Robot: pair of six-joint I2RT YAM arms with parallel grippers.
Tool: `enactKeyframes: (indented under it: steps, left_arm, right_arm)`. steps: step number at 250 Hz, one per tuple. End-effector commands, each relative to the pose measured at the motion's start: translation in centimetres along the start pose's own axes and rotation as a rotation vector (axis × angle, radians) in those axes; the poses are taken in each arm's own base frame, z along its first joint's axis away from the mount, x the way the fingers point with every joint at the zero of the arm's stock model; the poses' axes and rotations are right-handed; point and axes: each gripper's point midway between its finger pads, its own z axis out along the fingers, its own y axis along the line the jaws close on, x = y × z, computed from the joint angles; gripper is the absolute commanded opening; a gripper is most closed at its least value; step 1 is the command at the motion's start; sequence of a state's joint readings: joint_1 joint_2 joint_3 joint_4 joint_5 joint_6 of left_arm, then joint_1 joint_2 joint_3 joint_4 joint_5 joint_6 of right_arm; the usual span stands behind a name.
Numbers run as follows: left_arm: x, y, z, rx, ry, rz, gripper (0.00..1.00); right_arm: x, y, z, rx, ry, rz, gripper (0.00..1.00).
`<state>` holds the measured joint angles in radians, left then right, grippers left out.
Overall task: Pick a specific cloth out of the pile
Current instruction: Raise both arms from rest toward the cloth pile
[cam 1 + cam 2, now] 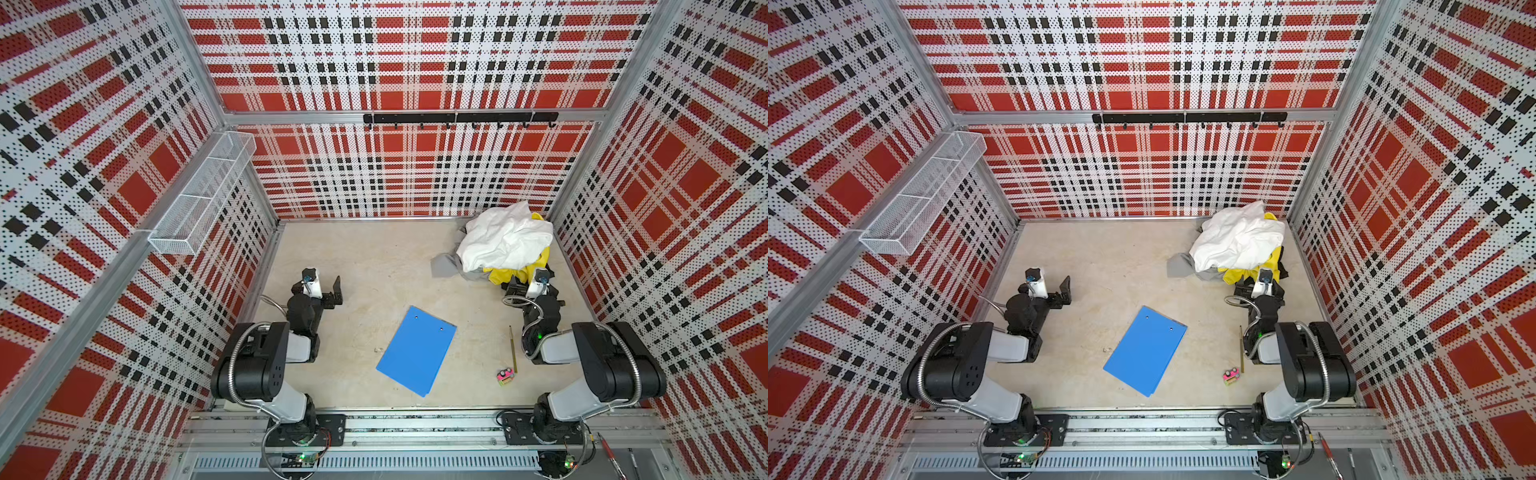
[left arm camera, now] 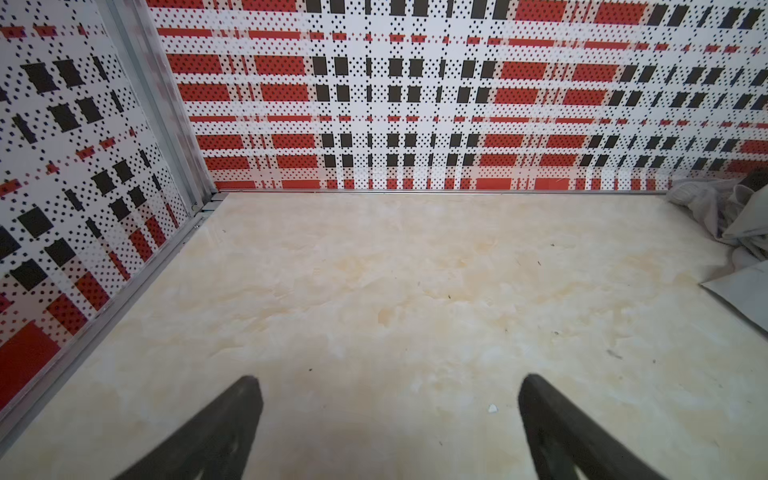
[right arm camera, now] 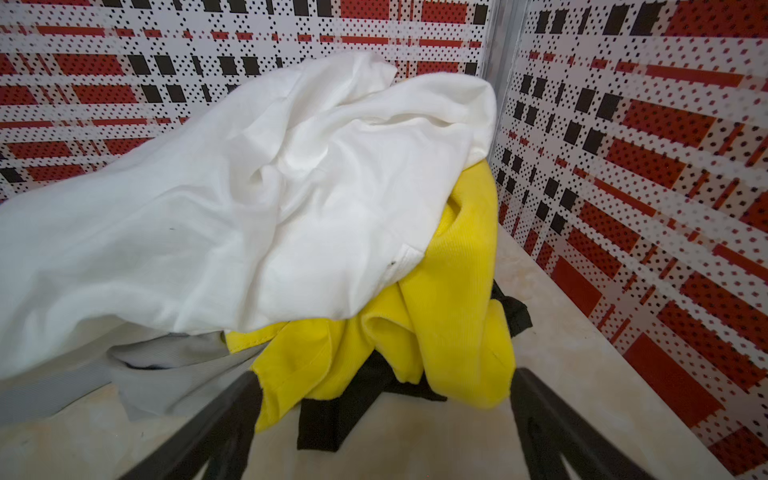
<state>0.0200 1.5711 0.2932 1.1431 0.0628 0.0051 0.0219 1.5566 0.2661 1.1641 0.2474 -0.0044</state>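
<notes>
Blue clipboard (image 1: 417, 351) lies low centre, pencil (image 1: 513, 349) right of it. The left gripper (image 2: 390, 381) gapes empty over the beige table (image 1: 353, 257); the right gripper (image 3: 384, 376) gapes empty at the pile (image 1: 1237, 249). Upper right, the cloth (image 1: 444, 264), grey, pokes from under white cloth (image 1: 511, 232) and yellow cloth (image 1: 517, 272), by plaid walls (image 1: 395, 166).

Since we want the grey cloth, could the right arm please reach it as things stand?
Probably yes: the right gripper is open close by, and the grey cloth shows a bare edge, though the white cloth covers most.
</notes>
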Motion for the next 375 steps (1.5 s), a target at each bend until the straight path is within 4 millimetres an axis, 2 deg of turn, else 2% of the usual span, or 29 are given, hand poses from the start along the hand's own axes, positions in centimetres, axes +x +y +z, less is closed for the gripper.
enactKeyframes:
  steps: [1,229,273,322,375]
  left_arm:
    - [-0.6,0.0,0.1,-0.002,-0.021,0.003,0.99]
    - [-0.6,0.5,0.1,-0.002,-0.021,-0.023,0.99]
    - [-0.8,0.8,-0.5,0.011,-0.045,-0.044,0.99]
    - [-2.3,1.0,-1.9,-0.004,-0.092,-0.049,0.99]
    - [-4.1,0.1,-1.4,-0.031,-0.017,-0.036,0.99]
  right_arm:
    - [-1.2,0.0,-0.1,0.002,-0.050,0.009,1.00]
    - [-1.2,0.0,-0.1,0.000,-0.051,0.009,1.00]
    - [-1.3,-0.1,-0.4,0.004,-0.063,0.013,1.00]
    - [-2.2,-1.4,-1.7,0.062,-0.111,0.049,1.00]
    - [-3.9,-1.9,-2.8,0.081,-0.097,0.070,1.00]
